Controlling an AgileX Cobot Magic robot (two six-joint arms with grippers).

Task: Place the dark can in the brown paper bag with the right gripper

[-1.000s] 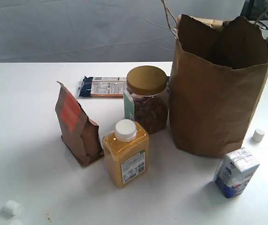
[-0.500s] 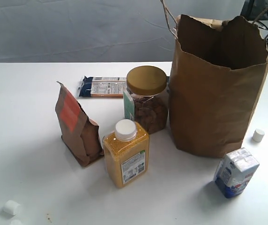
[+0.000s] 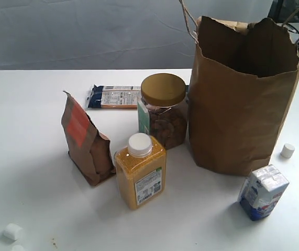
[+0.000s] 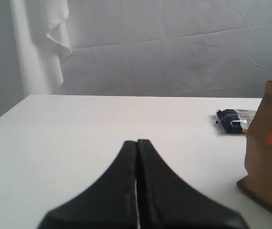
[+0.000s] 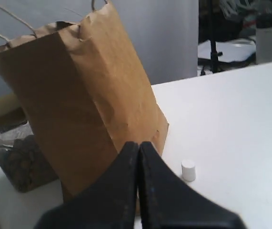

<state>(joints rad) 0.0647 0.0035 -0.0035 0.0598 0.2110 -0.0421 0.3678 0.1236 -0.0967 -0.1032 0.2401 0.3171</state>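
Observation:
The tall brown paper bag (image 3: pixel 241 99) stands open at the right of the table, its twisted handles sticking up; the right wrist view shows its side (image 5: pixel 83 105) close ahead. The dark can is not visible in any view. My right gripper (image 5: pixel 139 145) is shut with nothing between its black fingers, pointing at the bag's lower corner. My left gripper (image 4: pixel 136 143) is also shut and empty, well above bare table left of the small pouch (image 4: pixel 269 148). Neither gripper appears in the exterior view.
Left of the bag stand a gold-lidded nut jar (image 3: pixel 163 110), a yellow bottle with a white cap (image 3: pixel 140 171) and a small brown pouch with an orange label (image 3: pixel 86 138). A blue snack bar (image 3: pixel 113 96) lies behind. A milk carton (image 3: pixel 263 192) and a white cap (image 3: pixel 288 151) sit at the right.

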